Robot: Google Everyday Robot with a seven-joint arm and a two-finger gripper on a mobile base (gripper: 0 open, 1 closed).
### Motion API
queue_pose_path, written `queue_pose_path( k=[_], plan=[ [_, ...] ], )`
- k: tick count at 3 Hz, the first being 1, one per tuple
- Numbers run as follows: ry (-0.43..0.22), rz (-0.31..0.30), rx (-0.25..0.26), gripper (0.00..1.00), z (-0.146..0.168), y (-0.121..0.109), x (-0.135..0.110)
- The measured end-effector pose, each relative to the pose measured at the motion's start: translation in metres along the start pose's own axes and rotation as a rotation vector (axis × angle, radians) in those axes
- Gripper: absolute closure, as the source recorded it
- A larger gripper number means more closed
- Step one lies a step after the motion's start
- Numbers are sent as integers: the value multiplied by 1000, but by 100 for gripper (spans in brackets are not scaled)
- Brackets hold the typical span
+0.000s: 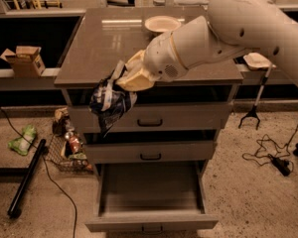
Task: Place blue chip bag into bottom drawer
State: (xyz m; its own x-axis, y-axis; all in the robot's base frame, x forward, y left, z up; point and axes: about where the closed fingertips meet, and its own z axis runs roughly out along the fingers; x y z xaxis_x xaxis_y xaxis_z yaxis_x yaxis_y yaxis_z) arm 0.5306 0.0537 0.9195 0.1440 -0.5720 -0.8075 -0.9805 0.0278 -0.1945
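Right now I see the claw (121,79) just off the front edge of the counter (114,46), toward its front-left corner, with its fingers closed on the top of the blue chip bag (111,102). The bag hangs crumpled below the claw, clear of the counter surface and in front of the left part of the top drawer (159,118). The middle drawer (151,151) under it is partly open. The bottom drawer (151,192) is pulled out, its grey inside bare, and the bag is well above it and toward its left side. A pale bowl (162,23) sits near the back edge of the counter. On the floor to the left lies a green packet (22,139).
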Motion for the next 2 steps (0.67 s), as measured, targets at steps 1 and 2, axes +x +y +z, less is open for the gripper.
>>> queue_pose_path(
  k=[1, 2],
  plan=[
    [-2, -3, 2, 100, 0, -1, -2],
    [6, 35, -17, 100, 17, 12, 24]
  ],
)
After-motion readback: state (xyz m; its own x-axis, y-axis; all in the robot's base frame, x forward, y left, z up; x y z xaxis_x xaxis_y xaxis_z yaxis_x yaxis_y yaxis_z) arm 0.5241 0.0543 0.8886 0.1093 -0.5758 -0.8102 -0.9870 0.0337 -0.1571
